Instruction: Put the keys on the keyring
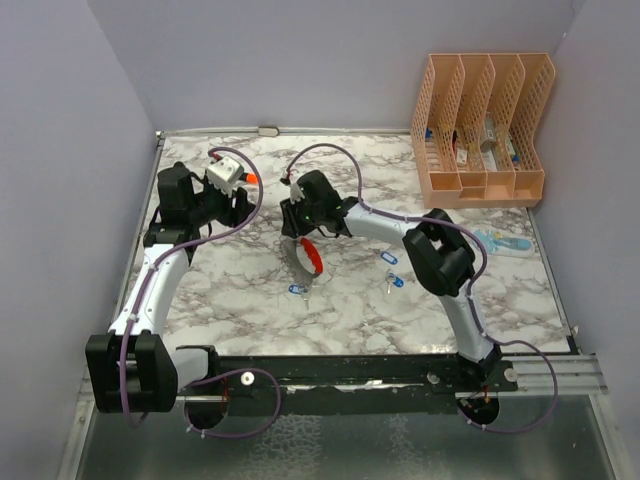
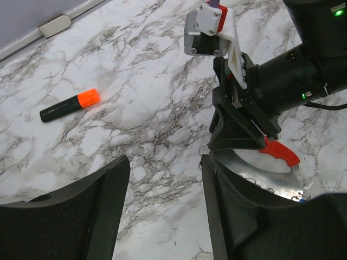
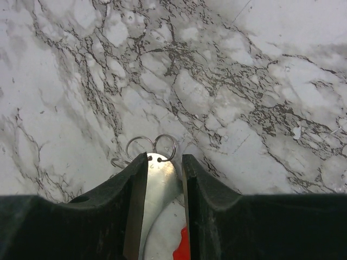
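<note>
Though flat, keyring grey and red

Shiny metal keyring w/ glossy red plastic; smooth marble-look table.

A surface patterned like white marble with dark grey veins fills the middle of the scene. Plain pale lilac walls close it in: a back wall, a left wall and a right wall. A thin pale strip runs along the foot of the back wall, with a small white clip on it. A peach plastic file rack stands in the far right corner. The light is soft and even, with faint shadows.
</note>
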`<state>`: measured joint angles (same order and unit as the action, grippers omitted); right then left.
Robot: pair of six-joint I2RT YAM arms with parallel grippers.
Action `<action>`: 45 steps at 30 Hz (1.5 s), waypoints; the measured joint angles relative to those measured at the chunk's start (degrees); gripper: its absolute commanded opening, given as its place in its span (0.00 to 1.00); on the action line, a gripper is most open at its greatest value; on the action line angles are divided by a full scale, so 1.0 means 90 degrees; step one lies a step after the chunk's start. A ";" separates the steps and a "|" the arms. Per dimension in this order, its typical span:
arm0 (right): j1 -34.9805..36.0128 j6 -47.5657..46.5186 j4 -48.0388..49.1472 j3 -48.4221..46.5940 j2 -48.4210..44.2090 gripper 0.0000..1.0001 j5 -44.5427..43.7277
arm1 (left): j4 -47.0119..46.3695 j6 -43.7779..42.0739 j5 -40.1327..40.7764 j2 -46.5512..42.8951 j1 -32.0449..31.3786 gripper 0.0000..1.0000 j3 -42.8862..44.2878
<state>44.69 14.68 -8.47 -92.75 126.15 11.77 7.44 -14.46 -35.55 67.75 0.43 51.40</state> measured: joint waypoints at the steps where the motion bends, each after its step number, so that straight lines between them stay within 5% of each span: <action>1: 0.0000 -0.0019 -0.0017 -0.0056 0.0044 0.33 0.0039 | -0.0022 0.0010 0.0000 0.0002 0.0000 0.57 0.0000; 14: -0.0005 -0.0165 -0.0087 -0.0350 0.0527 0.31 0.0330 | -0.0182 0.0092 0.0002 0.0051 0.0032 0.56 0.0000; 21: 0.0000 -0.0185 -0.0058 -0.0410 0.0607 0.05 0.0491 | -0.0214 0.0100 0.0002 0.0134 0.0044 0.56 0.0000; 30: 0.0024 -0.0163 0.0287 -0.0126 0.0517 0.01 0.0464 | -0.0270 0.0165 -0.0114 0.0146 0.0070 0.58 0.0000; 45: 0.0036 -0.0614 0.1282 0.2356 -0.2851 0.01 0.0146 | -0.0124 0.0260 -0.1804 0.0406 -0.0146 0.62 0.0498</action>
<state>45.01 9.15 3.07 -71.55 100.49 13.08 6.33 -12.12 -51.79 71.40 -0.89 55.88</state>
